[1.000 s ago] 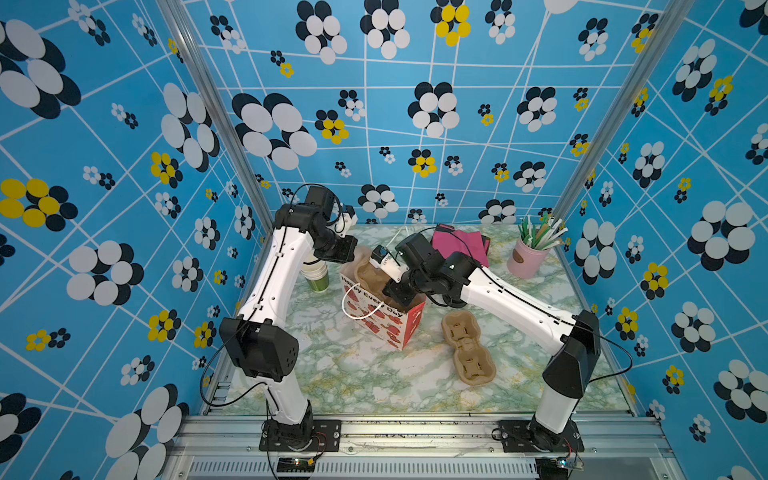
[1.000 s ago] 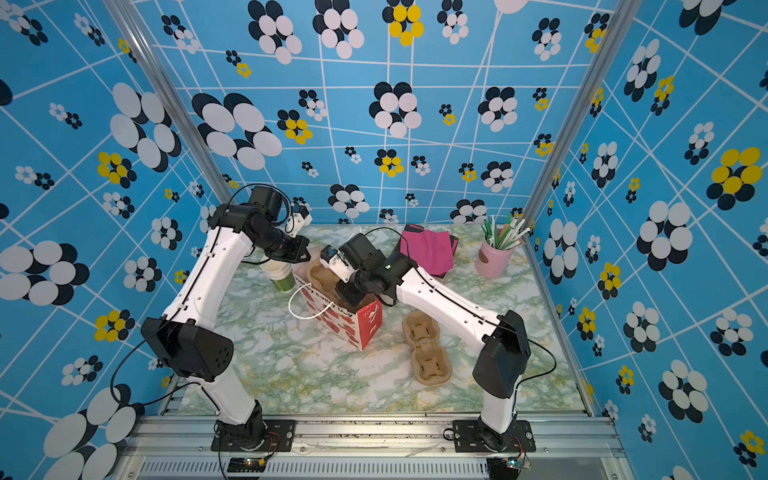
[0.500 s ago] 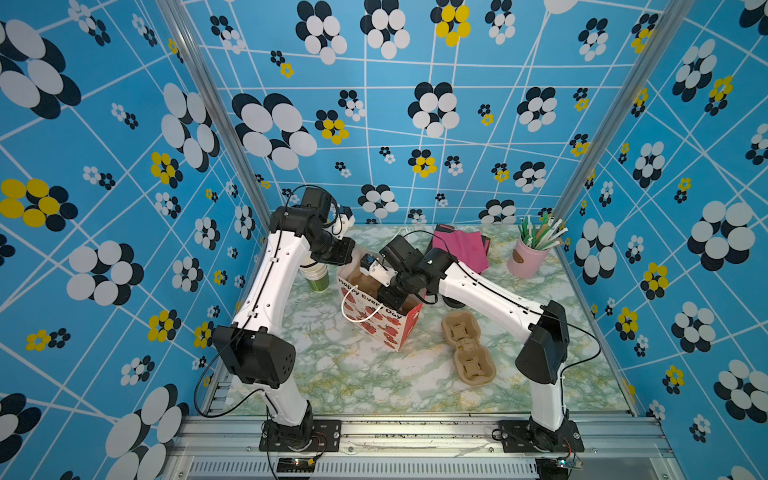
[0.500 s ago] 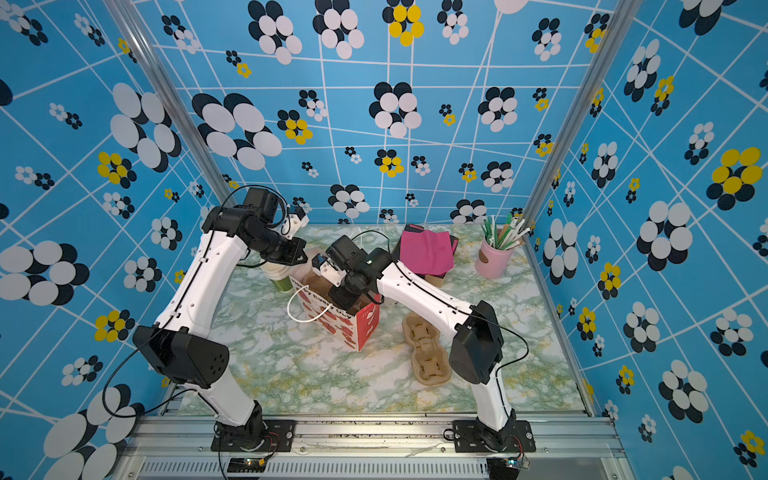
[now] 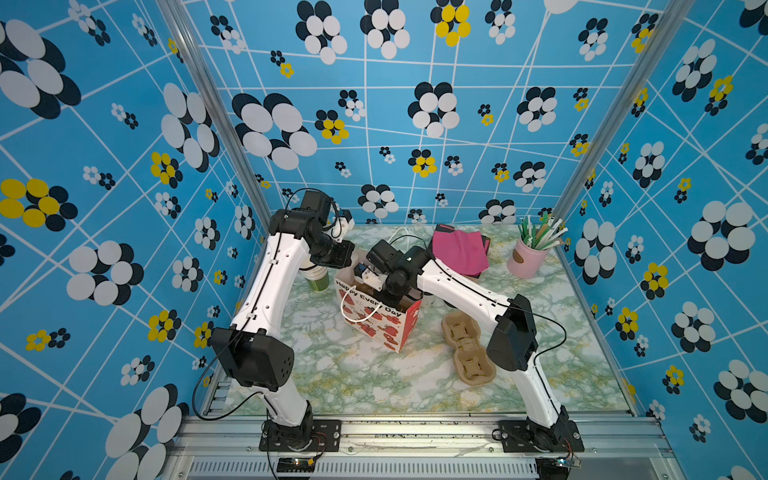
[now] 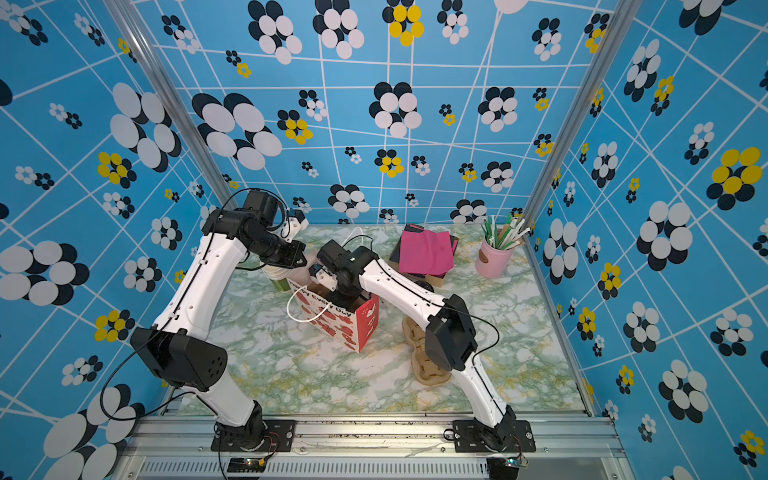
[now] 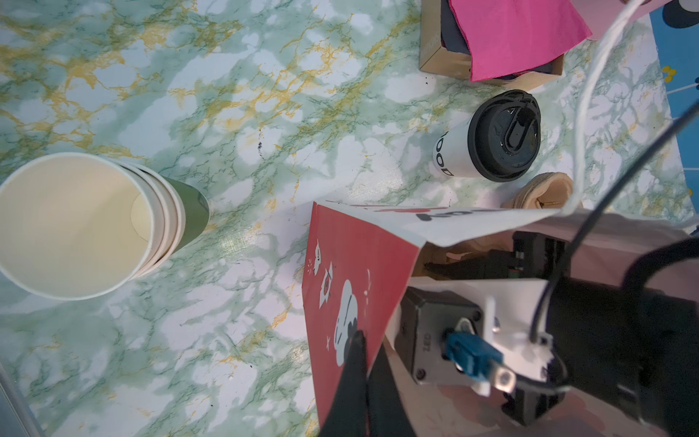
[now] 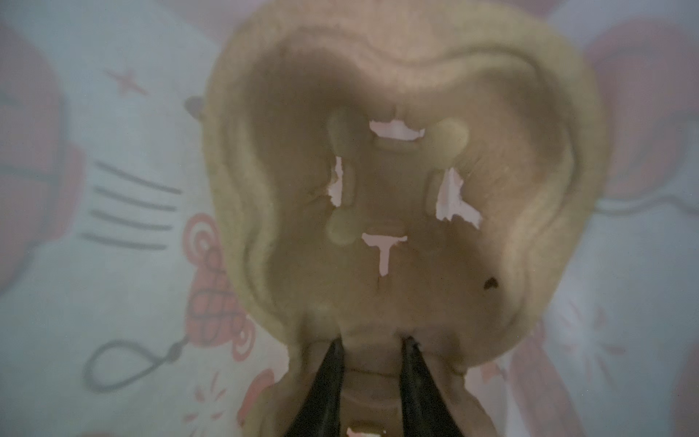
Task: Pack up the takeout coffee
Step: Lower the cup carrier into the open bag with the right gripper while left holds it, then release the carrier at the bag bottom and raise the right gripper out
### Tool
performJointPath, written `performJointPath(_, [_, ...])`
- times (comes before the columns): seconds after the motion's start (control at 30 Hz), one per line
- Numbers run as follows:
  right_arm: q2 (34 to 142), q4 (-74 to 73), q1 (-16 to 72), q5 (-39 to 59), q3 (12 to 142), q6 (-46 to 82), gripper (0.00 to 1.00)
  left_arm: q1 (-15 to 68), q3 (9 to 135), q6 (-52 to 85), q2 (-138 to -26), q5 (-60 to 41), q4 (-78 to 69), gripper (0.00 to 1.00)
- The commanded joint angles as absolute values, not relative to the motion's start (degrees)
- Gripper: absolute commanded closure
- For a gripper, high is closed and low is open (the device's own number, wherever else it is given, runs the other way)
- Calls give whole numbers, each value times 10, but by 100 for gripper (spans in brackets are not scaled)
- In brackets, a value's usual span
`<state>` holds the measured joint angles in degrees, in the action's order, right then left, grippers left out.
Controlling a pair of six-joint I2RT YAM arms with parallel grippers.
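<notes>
Marbled green-and-white bench (image 5: pixel 374 386) carries all items. Bag (image 5: pixel 376 318), red and white, stands open near the bench centre in both top views.

Left tool (image 7: pixel 368 350): closed flat on the bag's red side wall at the rim, one finger outside the wall and one inside.

Right tool (image 8: pixel 372 350): sits inside the bag mouth. The gap is narrow, with fingers (image 8: pixel 333 374) clamped either side of a ridge of the pulp carrier (image 8: pixel 397 196). The carrier is inside the bag, and the bag's printed wall shows around it.

Coffee (image 7: pixel 488 138): white cup with black lid, standing lid up on the bench. It is outside the bag, between the bag and the brown box (image 7: pixel 431 49) that holds a pink napkin (image 7: pixel 510 34). It is apart from both tools. The right arm hides most of it in both top views.

Second carrier (image 5: pixel 467 353): lies flat on the bench beside the bag, under the right arm.

Cup stack (image 5: pixel 316 277): lidless, upright, near the bag on the left arm's side.

Pink pot (image 5: pixel 525 259): holds straws, far right corner.
</notes>
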<state>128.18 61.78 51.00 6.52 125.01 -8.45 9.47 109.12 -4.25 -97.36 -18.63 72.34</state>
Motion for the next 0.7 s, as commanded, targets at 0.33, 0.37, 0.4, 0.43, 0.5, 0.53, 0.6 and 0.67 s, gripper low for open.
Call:
performJointPath(0.33, [1383, 714, 520, 65, 1337, -93, 73, 84, 1072, -52, -950, -192, 718, 100])
performJointPath(0.37, [1390, 719, 520, 64, 1343, -93, 73, 84, 1072, -52, -950, -193, 717, 100])
performJointPath(0.4, [1398, 726, 520, 63, 1350, -93, 73, 84, 1072, -52, -949, -193, 716, 100])
performJointPath(0.43, [1404, 730, 520, 62, 1355, -93, 73, 84, 1071, -52, -949, -193, 717, 100])
performJointPath(0.5, [1415, 740, 520, 62, 1368, -93, 72, 84, 1069, -52, -948, -193, 716, 100])
performJointPath(0.53, [1421, 743, 520, 62, 1372, -93, 72, 84, 1069, -52, -948, -193, 715, 100])
performJointPath(0.6, [1431, 752, 521, 62, 1379, -91, 71, 84, 1067, -51, -947, -193, 714, 100])
performJointPath(0.67, [1440, 757, 521, 62, 1385, -90, 71, 84, 1064, -51, -947, -194, 713, 100])
